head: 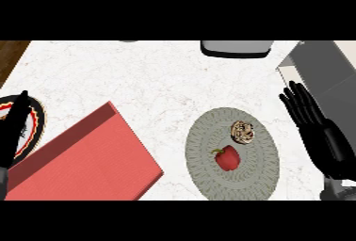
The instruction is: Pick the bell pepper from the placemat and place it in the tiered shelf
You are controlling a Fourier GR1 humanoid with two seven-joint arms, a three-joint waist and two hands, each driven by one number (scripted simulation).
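Observation:
A red bell pepper (228,158) with a green stem lies on the round grey placemat (261,176), right of the counter's middle. My right hand (321,132) is to the right of the placemat, fingers straight and pointing away, apart from the pepper. At the left edge my left hand (15,129) shows as a dark shape with fingers up, over a plate. The grey tiered shelf (323,66) stands at the far right corner, beyond my right hand.
A round brown patterned item (243,131) sits on the placemat just behind the pepper. A large red shelf-like block (87,160) lies at the lower left. A plate with a dark rim (35,129) is at the left edge. A grey container (235,48) stands at the back.

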